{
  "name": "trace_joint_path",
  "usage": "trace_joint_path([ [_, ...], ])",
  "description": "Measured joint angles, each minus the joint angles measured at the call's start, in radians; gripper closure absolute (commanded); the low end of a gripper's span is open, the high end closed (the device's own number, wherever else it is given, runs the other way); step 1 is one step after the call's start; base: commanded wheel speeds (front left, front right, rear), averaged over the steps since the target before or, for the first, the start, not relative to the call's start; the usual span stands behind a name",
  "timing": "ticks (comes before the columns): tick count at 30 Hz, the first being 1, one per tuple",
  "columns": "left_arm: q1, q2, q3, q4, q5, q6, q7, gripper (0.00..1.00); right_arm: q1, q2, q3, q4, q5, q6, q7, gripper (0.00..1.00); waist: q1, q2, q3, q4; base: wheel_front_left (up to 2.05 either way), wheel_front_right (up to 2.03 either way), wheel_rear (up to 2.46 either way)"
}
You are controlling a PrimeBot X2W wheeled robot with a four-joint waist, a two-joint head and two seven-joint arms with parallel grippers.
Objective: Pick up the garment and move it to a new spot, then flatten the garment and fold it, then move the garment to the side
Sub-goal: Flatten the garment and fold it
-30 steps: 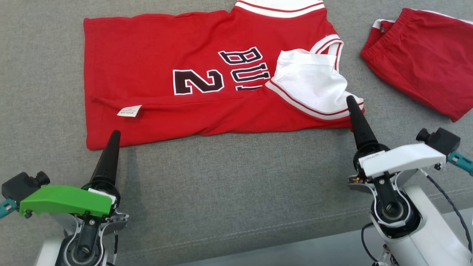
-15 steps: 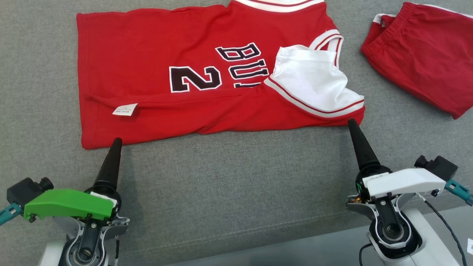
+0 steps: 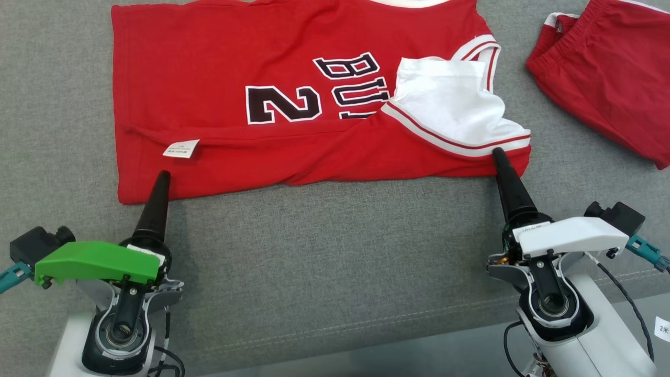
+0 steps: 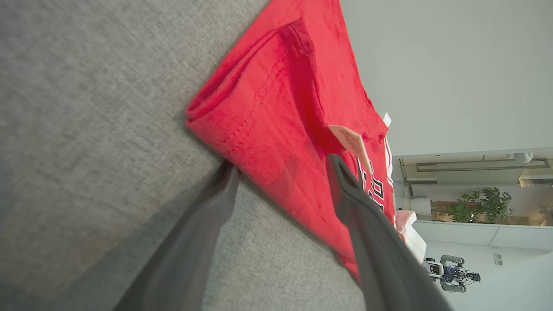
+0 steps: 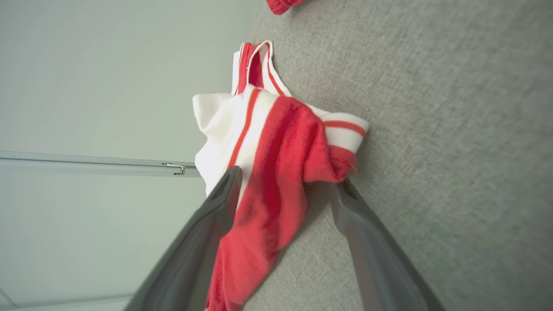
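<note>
Jersey (image 3: 293, 78) lies spread toward the far side of the grey cushion (image 3: 335, 251). My left gripper (image 4: 281, 164) gapes wide around its near-left hem corner, and my right gripper (image 5: 288, 177) around the striped shoulder at the near-right corner. Neither grips anything yet. I'd push both deeper to catch every layer, then close them together.
</note>
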Motion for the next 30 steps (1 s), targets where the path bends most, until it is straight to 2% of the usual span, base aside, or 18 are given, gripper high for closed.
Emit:
trace_joint_path([
  [4, -0.017, -0.002, 0.0, 0.019, 0.0, 0.0, 0.0, 0.0, -0.028, 0.0, -0.001, 0.03, 0.0, 0.0, 0.001, 0.0, 0.0, 0.0, 0.002, 0.001, 0.0, 0.0, 0.0],
  [5, -0.022, -0.004, 0.001, 0.025, 0.0, 0.0, 0.0, 0.0, -0.033, 0.0, -0.004, 0.036, 0.0, 0.0, 0.001, 0.09, 0.0, 0.0, 0.002, 0.001, 0.0, 0.0, 0.0],
  [6, -0.027, -0.005, 0.003, 0.029, 0.0, 0.0, -0.001, 0.08, -0.038, 0.001, -0.009, 0.043, 0.0, 0.0, 0.001, 0.51, 0.0, 0.0, 0.001, 0.001, 0.0, 0.0, 0.0],
  [7, -0.031, -0.007, 0.005, 0.034, 0.0, 0.0, -0.001, 0.4, -0.044, 0.0, -0.013, 0.051, 0.0, 0.0, 0.001, 0.92, 0.0, 0.0, 0.0, 0.002, 0.0, 0.0, 0.0],
  [8, -0.036, -0.011, 0.007, 0.041, 0.0, 0.0, -0.001, 0.62, -0.049, -0.002, -0.016, 0.06, -0.001, 0.005, 0.001, 1.0, 0.0, 0.0, -0.002, 0.002, 0.0, 0.0, 0.0],
  [9, -0.038, -0.015, 0.008, 0.047, 0.0, 0.0, -0.002, 0.76, -0.053, -0.005, -0.016, 0.063, -0.002, 0.009, 0.001, 1.0, 0.0, 0.0, -0.005, 0.003, 0.0, 0.0, 0.0],
  [10, -0.039, -0.018, 0.009, 0.052, 0.0, 0.0, -0.002, 1.0, -0.055, -0.008, -0.017, 0.065, -0.002, 0.009, 0.001, 1.0, 0.0, 0.0, -0.009, 0.004, 0.0, 0.0, 0.0],
  [15, -0.051, -0.021, 0.021, 0.048, -0.004, -0.006, -0.006, 1.0, -0.083, -0.021, -0.017, 0.058, -0.006, 0.02, 0.01, 1.0, 0.0, 0.0, -0.026, 0.009, 0.0, 0.0, 0.0],
  [19, -0.09, -0.031, 0.046, 0.004, -0.018, -0.023, -0.026, 1.0, -0.091, -0.018, -0.035, 0.02, 0.019, 0.044, 0.015, 1.0, 0.0, 0.0, -0.042, 0.016, 0.0, 0.0, 0.0],
  [23, -0.092, -0.031, 0.067, -0.005, -0.024, -0.025, -0.043, 1.0, -0.084, -0.036, -0.032, 0.027, 0.006, 0.034, 0.024, 1.0, 0.0, 0.0, -0.058, 0.018, 0.0, 0.0, 0.0],
  [27, -0.066, -0.038, 0.079, -0.015, -0.041, -0.025, -0.055, 1.0, -0.058, -0.027, -0.041, 0.004, 0.048, 0.043, 0.031, 1.0, 0.0, 0.0, -0.077, 0.02, 0.0, 0.0, 0.0],
  [30, -0.012, -0.046, 0.083, -0.015, -0.055, -0.024, -0.059, 1.0, -0.003, -0.036, -0.051, 0.012, 0.053, 0.025, 0.032, 1.0, 0.0, 0.0, -0.085, 0.017, 0.0, 0.0, 0.0],
])
